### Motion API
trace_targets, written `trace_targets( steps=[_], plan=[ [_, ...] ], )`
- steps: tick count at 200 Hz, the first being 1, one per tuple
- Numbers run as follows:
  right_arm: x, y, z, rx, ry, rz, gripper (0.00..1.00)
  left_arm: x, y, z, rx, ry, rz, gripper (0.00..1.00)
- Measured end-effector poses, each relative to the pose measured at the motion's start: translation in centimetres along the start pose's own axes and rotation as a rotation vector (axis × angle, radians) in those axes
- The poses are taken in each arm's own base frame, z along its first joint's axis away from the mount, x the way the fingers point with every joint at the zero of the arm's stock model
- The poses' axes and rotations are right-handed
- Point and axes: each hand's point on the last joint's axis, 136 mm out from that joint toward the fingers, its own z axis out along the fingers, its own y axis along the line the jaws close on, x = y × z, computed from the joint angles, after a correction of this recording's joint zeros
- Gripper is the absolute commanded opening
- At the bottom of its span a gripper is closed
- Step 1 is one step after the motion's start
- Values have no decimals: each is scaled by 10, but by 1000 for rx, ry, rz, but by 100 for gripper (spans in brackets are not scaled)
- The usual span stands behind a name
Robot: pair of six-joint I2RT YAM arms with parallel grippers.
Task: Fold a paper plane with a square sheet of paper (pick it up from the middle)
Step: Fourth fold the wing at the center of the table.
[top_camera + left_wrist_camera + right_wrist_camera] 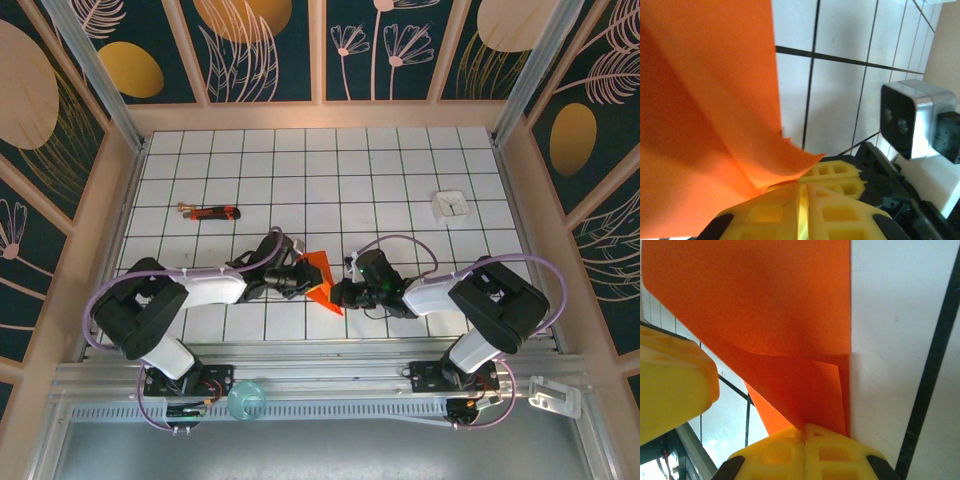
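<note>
The square sheet of paper (321, 275), bright orange-red, stands folded in layers as a pointed wedge between my two grippers near the table's front middle. My left gripper (303, 281) meets it from the left. In the left wrist view the sheet (705, 100) runs down into the yellow tips of that gripper (802, 187), which are pressed together with a hairline slit. My right gripper (338, 294) holds the sheet from the right. In the right wrist view its jaws (805, 429) are shut on the layered paper (775, 315), with a left finger (670, 385) close beside.
A thin red-and-black stick tool (210, 211) lies at the left back. A small white square object (452, 205) sits at the right back. A teal round object (245, 400) rests on the front rail. The two wrists are almost touching.
</note>
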Motion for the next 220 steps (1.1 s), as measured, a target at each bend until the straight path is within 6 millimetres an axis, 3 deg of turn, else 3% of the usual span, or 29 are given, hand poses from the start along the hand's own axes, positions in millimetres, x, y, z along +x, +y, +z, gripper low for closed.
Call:
trace_targets(
  steps=[82,145,179,220],
  plan=[
    [-1,-1,0,1,-4,3,0,-27,-6,5,4,-27,32,13],
    [-2,-1,-1,-26,-9,28,0,-24,-8,5,12,-7,46,18],
    [-2,-2,-3,-43,-13,50,0,-20,-14,-6,34,-18,58,19],
    [-3,-3,-3,-59,-9,68,0,-11,-5,-10,25,-5,51,18]
  ],
)
